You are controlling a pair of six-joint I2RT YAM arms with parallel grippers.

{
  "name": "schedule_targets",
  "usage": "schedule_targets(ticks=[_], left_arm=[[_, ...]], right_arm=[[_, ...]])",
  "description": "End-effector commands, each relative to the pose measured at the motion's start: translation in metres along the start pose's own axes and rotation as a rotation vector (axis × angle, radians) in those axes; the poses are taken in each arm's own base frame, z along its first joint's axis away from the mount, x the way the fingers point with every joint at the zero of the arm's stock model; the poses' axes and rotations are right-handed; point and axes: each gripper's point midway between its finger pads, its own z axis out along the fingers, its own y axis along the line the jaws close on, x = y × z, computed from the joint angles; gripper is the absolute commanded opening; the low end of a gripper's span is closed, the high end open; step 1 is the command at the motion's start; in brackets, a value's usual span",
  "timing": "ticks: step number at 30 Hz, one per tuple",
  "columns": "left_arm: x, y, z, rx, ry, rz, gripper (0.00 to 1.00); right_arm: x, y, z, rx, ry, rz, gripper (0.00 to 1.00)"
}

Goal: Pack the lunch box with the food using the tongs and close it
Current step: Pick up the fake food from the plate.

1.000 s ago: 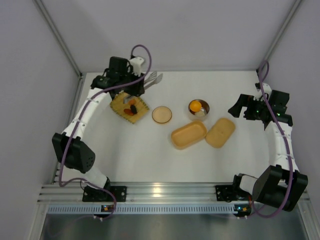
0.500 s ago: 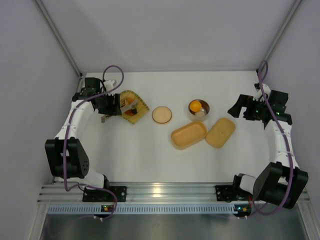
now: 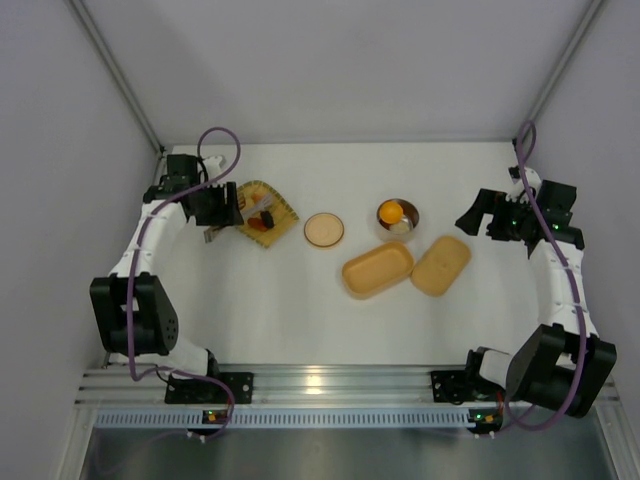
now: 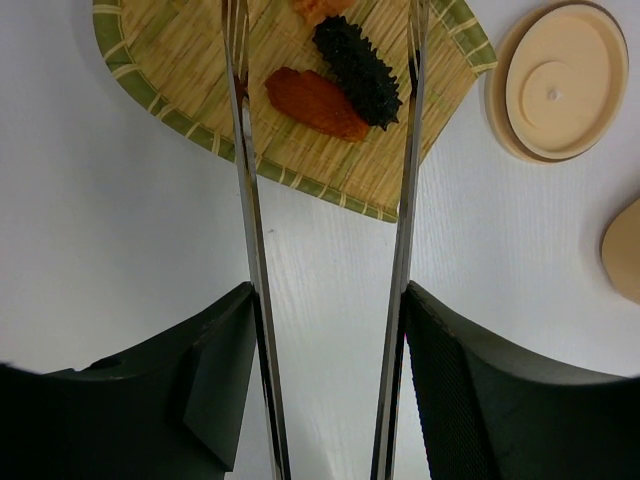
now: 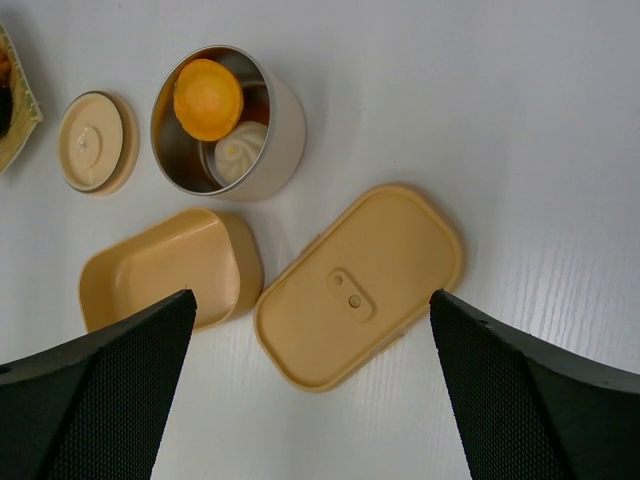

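Here, slim silver tongs (image 4: 251, 250), woven tray (image 4: 180, 60)

One each: oblong tan-orange plastic lunch box (image 5: 160, 270), its flat lid (image 5: 360, 285), round steel bowl (image 5: 285, 140), round tan lid (image 5: 95, 140), woven yellow tray (image 4: 170, 60), slim silver tongs (image 4: 252, 230); three food pieces (image 4: 358, 68) on that tray.

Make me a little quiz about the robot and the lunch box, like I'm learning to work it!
1. True or false: the lunch box has food inside.
2. Which gripper holds the tongs? A. left B. right C. neither
3. Fill in: the dark spiky food lies on the woven ____.
Key: 1 false, it is empty. 2 A, the left gripper. 3 tray.
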Motion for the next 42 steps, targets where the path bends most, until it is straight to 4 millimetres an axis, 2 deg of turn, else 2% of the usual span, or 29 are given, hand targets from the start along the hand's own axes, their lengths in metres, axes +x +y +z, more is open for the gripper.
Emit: schedule_targets(ticks=[1,9,25,32,36,42], left_arm=[[-0.021,0.002,0.005,-0.009,-0.072,-0.057,0.63],[-0.027,0.006,0.019,-0.028,-0.087,-0.153,0.63],[-0.017,-0.004,0.04,0.017,-0.026,-0.197,0.57],[-0.017,-0.005,0.046,0.027,-0.019,-0.208,0.49],[-0.019,-0.005,0.046,0.029,-0.022,-0.21,0.41],[-0.026,-0.007,0.032,0.02,-0.05,-0.189,0.26]], right_arm=[[-0.017,-0.002,-0.004,0.003,-0.055,-0.028,0.99],[-0.016,-0.002,-0.004,0.003,-0.055,-0.027,0.99],[-0.019,-0.002,-0.004,0.005,-0.06,-0.029,1.0],[-0.018,-0.002,-0.004,0.006,-0.057,-0.032,0.99],[-0.018,-0.002,-0.005,0.006,-0.058,-0.032,0.99],[-0.02,-0.001,-0.006,0.003,-0.062,-0.038,0.99]])
